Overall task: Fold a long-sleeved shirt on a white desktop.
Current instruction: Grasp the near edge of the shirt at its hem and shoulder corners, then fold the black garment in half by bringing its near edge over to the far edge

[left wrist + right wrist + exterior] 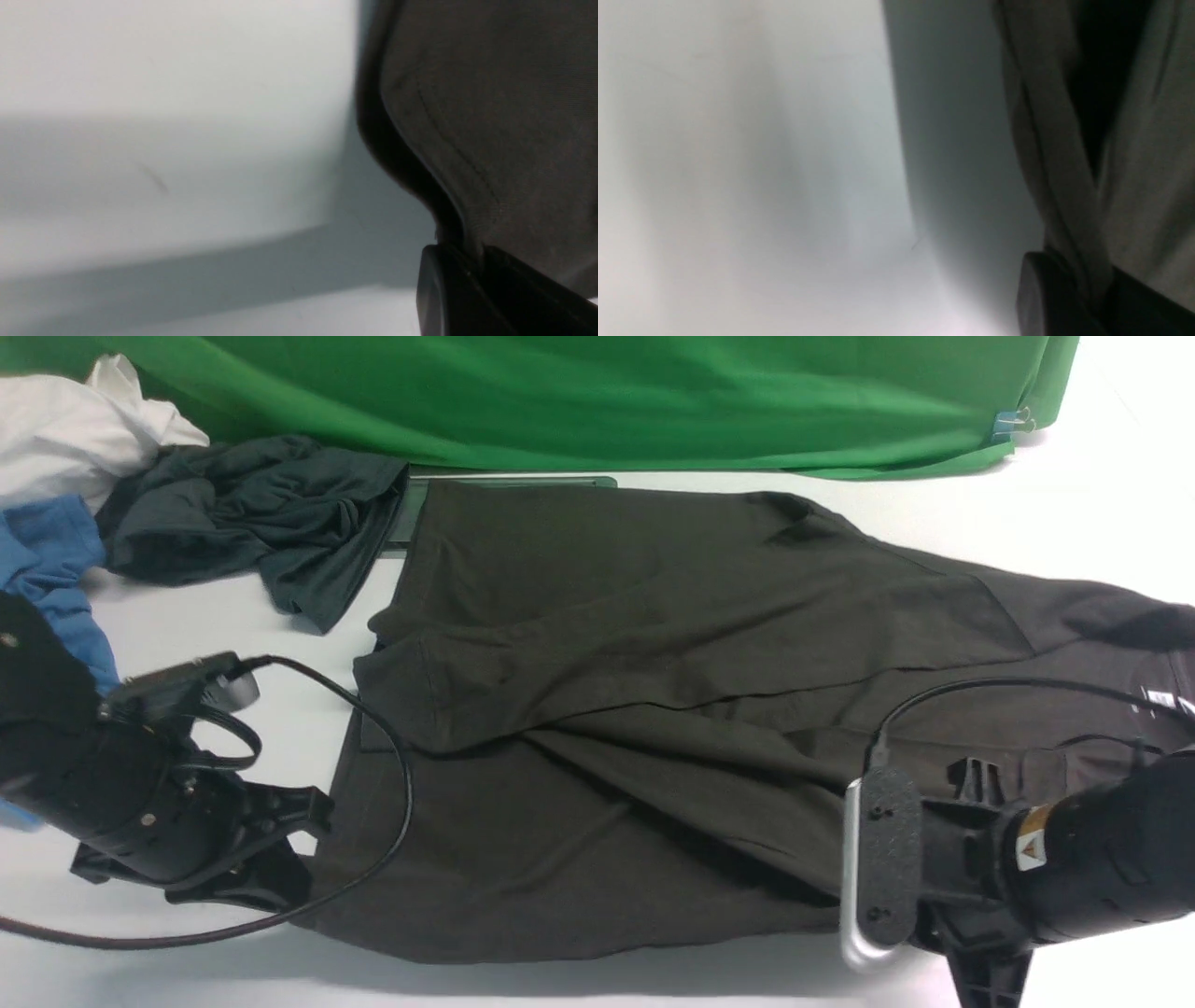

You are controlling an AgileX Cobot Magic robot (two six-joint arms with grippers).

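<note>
The long-sleeved shirt [653, 709], very dark brown, lies spread on the white desktop [560, 989], hem to the left and chest logo at the far right. One sleeve is folded across its body. My left gripper [303, 859] is at the hem's near corner. In the left wrist view the left gripper [472, 261] is shut on the shirt's edge [490, 116]. My right gripper [924, 915] is at the near edge by the shoulder, its tips hidden behind the camera plate. In the right wrist view the right gripper [1097, 284] pinches a fold of shirt [1064, 177].
A dark grey-teal garment [252, 532], a blue garment [51, 569] and a white cloth [65, 439] are piled at the back left. The green backdrop [607, 392] runs along the far edge. The left arm's cable [401, 784] loops over the shirt's hem.
</note>
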